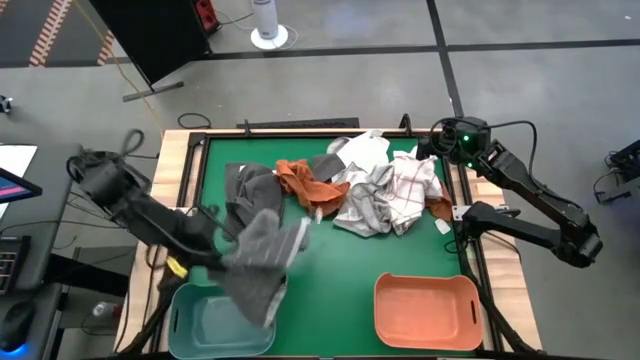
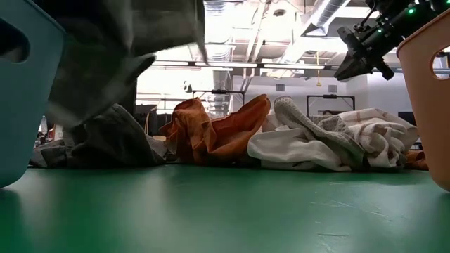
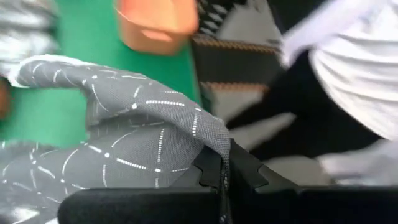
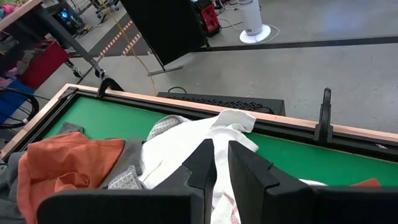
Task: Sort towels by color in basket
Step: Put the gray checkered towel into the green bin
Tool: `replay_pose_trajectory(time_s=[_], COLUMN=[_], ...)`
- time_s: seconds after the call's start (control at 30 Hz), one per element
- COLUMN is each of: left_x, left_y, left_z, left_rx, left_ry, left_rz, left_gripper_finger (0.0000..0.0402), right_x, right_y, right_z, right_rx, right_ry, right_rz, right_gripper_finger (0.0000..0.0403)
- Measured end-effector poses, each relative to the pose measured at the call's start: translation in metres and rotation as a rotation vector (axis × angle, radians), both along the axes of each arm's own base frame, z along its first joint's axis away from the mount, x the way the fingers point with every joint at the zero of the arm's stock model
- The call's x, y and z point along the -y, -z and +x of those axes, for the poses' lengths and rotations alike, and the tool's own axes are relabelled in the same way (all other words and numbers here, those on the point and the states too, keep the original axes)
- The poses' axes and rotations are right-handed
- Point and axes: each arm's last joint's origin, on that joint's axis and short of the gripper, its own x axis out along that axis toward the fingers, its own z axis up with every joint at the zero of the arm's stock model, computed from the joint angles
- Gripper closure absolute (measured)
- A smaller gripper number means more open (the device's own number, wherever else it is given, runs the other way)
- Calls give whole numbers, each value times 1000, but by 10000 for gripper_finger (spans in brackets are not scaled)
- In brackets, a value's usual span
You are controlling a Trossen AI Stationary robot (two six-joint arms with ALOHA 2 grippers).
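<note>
The left tool (image 1: 232, 250) is clenching a dark grey towel (image 1: 262, 262), dangling it over the blue basket (image 1: 205, 322); the orange basket (image 1: 427, 310) beside it is sitting bare.

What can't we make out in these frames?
- Blue basket contents: high view, the grey towel in the shut left pincer hangs over it, motion-blurred.
- Pile underside: overlapping towels hide any lower ones.
- Right pincer: whether it touches the white towel, right wrist view, fingers block contact.
- Orange basket: cut by the low view's edge.
</note>
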Motion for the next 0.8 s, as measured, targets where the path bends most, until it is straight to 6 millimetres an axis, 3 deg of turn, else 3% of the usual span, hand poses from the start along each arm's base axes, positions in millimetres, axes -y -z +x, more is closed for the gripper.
replay_pose_trajectory(time_s=[0.33,0.53,0.8], left_x=[19,26,41], left_y=[0,21,56], left_z=[-6,-4,25], left_rx=[-308,-574,-761], left_ry=[80,61,121], left_rz=[-358,-289,-90], left_gripper_finger=[401,401,401], right_x=[1,1,1], right_y=[0,0,0], right_z=[0,0,0], right_rx=[-21,-21,-20], right_ry=[-10,-11,-10], right_rz=[-13,-13,-13], right_gripper_finger=[327,327,327])
